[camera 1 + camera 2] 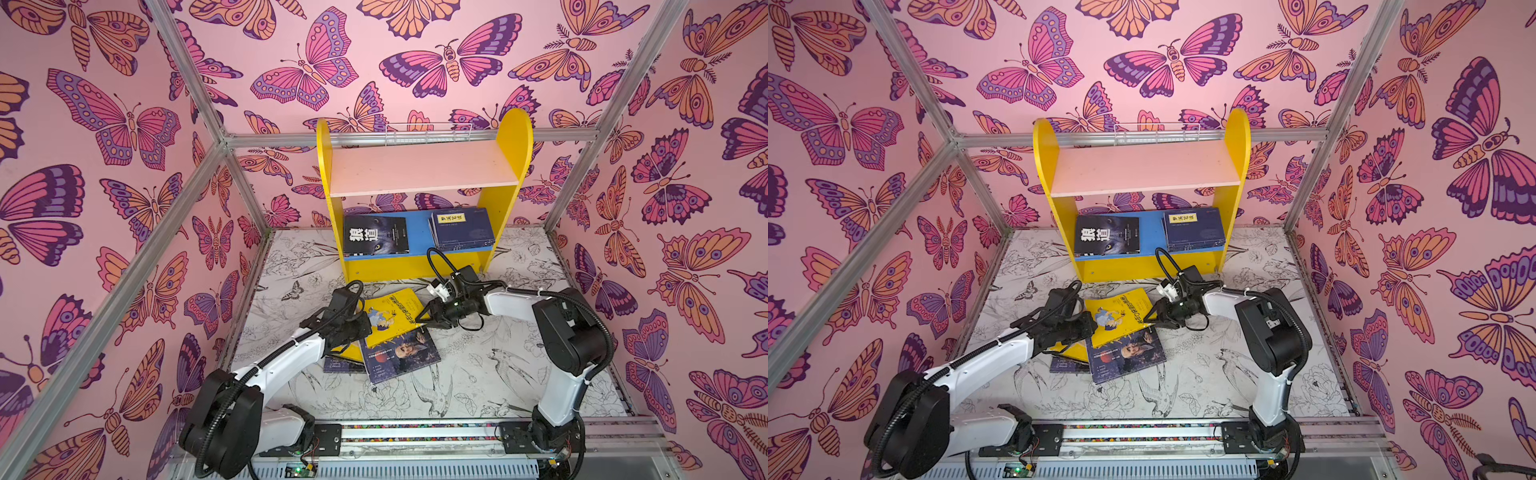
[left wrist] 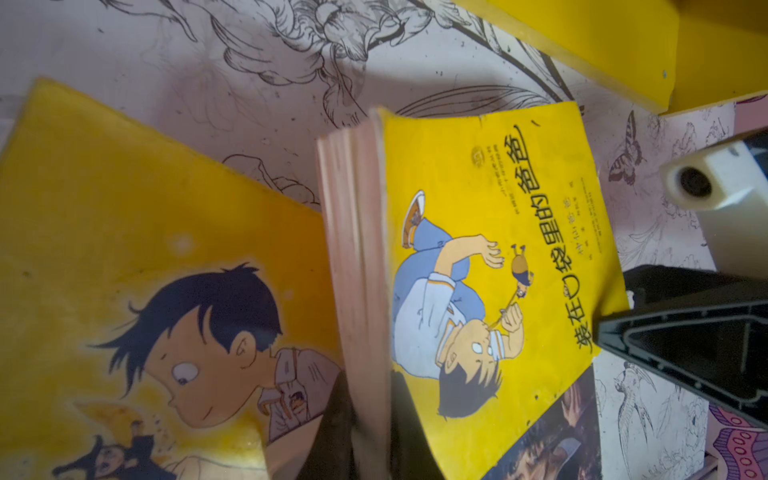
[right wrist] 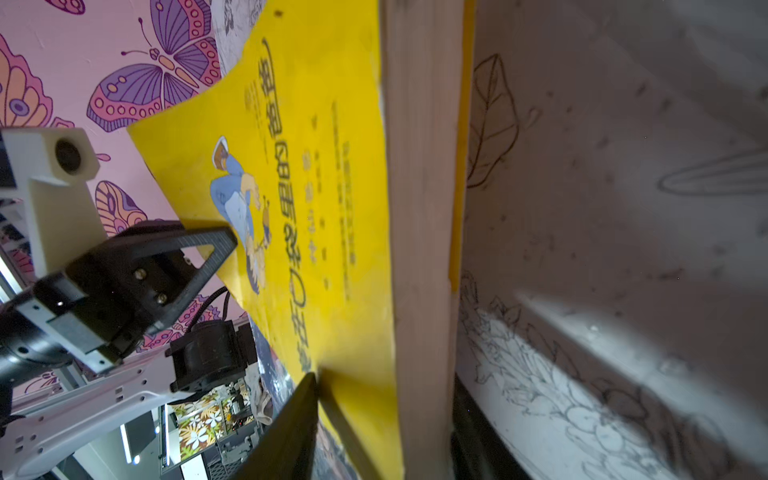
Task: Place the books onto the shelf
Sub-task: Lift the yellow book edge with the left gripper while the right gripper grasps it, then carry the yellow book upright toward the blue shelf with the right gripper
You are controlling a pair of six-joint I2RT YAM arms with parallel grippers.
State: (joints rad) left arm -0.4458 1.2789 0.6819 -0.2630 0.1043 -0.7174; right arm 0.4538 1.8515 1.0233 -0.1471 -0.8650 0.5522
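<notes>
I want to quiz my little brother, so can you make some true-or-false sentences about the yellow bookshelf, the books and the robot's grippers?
1. The yellow-sided bookshelf has books on its pale pink upper board. False: that board is bare.
2. A black book with a wolf's face lies on the blue lower board. True.
3. A stack of navy blue books shares that board. True.
4. The yellow paperback showing a boy in blue is on the shelf. False: it is in front of the shelf, above the flower-print table.
5. The left gripper is open. False: it is shut on that paperback's edge.
</notes>
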